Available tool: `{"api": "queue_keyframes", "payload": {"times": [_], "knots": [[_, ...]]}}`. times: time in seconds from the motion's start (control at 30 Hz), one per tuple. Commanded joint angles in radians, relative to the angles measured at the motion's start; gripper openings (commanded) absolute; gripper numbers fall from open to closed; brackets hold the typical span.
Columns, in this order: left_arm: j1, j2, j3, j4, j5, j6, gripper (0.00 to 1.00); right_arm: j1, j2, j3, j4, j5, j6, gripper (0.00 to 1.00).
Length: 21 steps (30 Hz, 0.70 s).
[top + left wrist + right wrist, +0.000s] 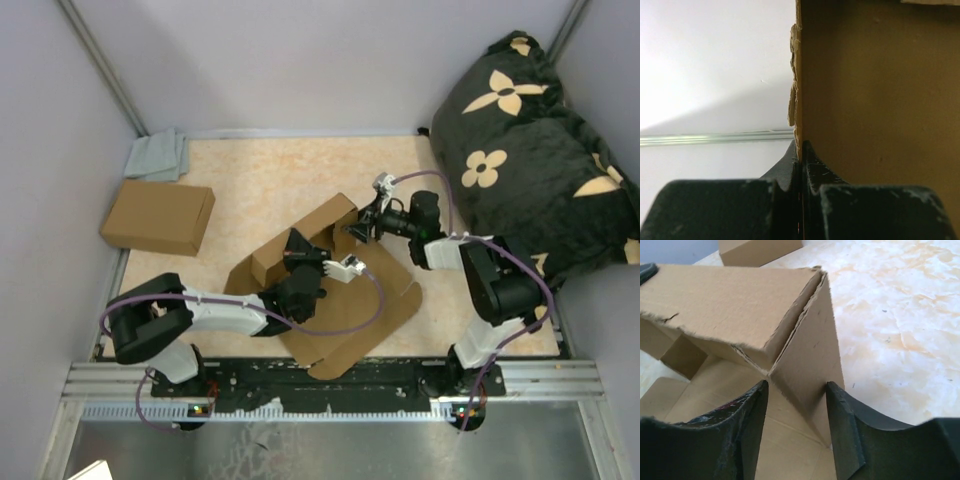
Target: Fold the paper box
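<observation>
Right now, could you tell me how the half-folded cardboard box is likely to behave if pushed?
The box will probably flex, not resist: its raised walls are thin sheets hinged on creases. It looks light, so it may slide on the table; the left jaws, shut on one wall, likely anchor it. Ragged edges suggest it tears easily.

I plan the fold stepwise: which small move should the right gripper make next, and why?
Probably close the right gripper on the paper box flap: its jaws stand open either side of it, and the left gripper pinches a wall.
</observation>
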Motion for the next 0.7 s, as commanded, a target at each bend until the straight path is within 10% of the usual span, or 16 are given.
{"api": "queue_keyframes", "payload": {"times": [0.0, 0.27, 0.53, 0.67], "knots": [[-0.010, -0.012, 0.023, 0.007, -0.006, -0.014, 0.00, 0.025, 0.014, -0.001, 0.161, 0.122, 0.062, 0.45], [-0.012, -0.009, 0.029, 0.056, -0.038, -0.007, 0.00, 0.088, -0.052, -0.065, 0.133, 0.366, 0.027, 0.02], [-0.070, 0.029, 0.097, 0.348, -0.150, 0.047, 0.60, 0.145, -0.167, -0.170, 0.131, 0.571, 0.041, 0.00], [-0.126, 0.080, 0.152, 0.663, -0.216, 0.198, 0.69, 0.189, -0.222, -0.176, 0.061, 0.652, 0.023, 0.00]]}}
